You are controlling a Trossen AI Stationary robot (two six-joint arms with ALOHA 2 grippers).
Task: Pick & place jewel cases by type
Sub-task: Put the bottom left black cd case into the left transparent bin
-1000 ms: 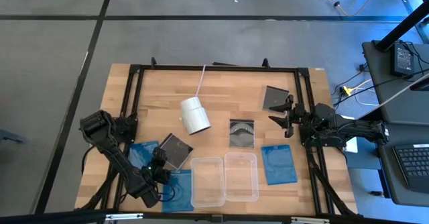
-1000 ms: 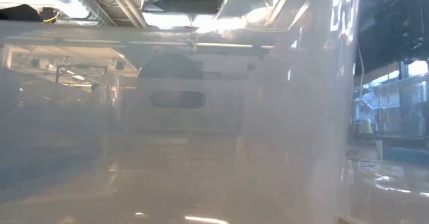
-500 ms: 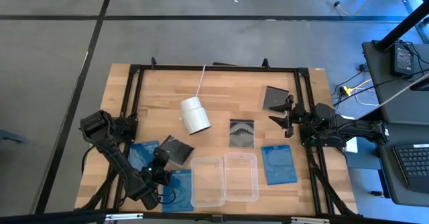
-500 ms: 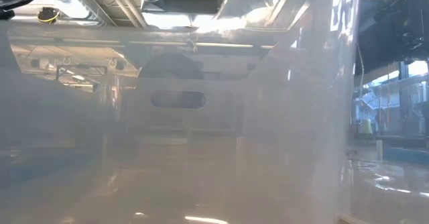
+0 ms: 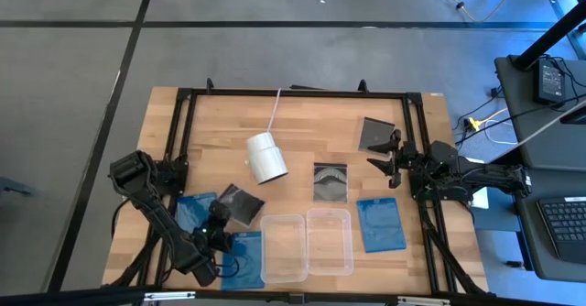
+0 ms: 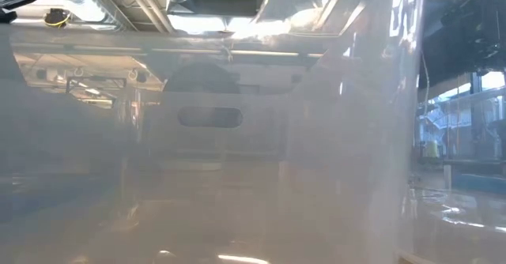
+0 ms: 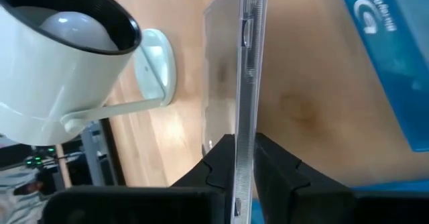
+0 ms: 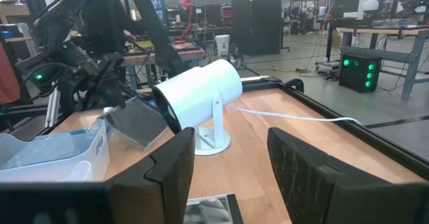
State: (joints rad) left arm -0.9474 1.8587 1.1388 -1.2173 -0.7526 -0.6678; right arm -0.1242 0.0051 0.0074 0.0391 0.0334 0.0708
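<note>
Nearest the front edge of the table (image 5: 302,114) sit two clear trays (image 5: 306,245), side by side, touching. Left of them lies one blue jewel case (image 5: 244,251), and a second blue case (image 5: 193,209) lies just beyond it to the left. The left gripper (image 5: 220,220) sits between those two, its fingers (image 7: 218,163) clamped on the edge of a dark clear case (image 5: 240,204), which it holds tilted up off the wood. Right of the trays lies the third blue case (image 5: 380,224).

Further back, mid-table, one clear case with a silvery disc (image 5: 330,181) lies flat. Left of it and a bit further off stands the single white cup-shaped lamp (image 5: 267,157), its cord (image 5: 276,111) running to the far edge.

On the far right, another dark case (image 5: 374,134) lies flat just beside the right gripper (image 5: 386,155), whose fingers (image 8: 169,167) stand apart, holding nothing.

That makes three blue cases and three clear or dark ones.
</note>
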